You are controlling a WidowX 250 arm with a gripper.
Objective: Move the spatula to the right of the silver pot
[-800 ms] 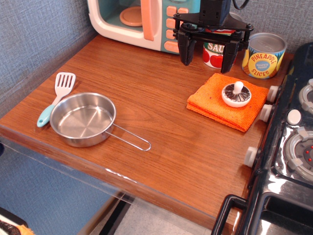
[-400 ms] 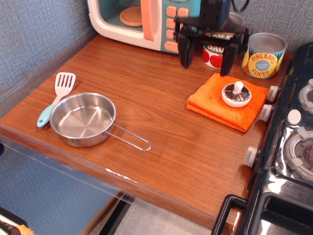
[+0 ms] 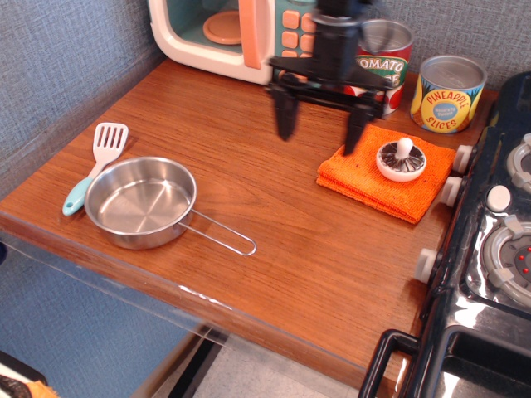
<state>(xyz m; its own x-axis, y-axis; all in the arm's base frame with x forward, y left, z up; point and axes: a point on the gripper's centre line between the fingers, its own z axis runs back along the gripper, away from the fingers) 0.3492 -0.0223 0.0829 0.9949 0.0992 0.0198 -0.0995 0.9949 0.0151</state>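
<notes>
silver pot (image 3: 140, 201) empty, spatula (image 3: 96, 164) beside

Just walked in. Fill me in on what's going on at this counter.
A robot arm's claw hangs open and empty above the wooden counter, near the orange cloth. The spatula it's meant to move lies untouched at the left side of the silver pot, handle against the pot's rim. Nothing is being held yet.
</notes>
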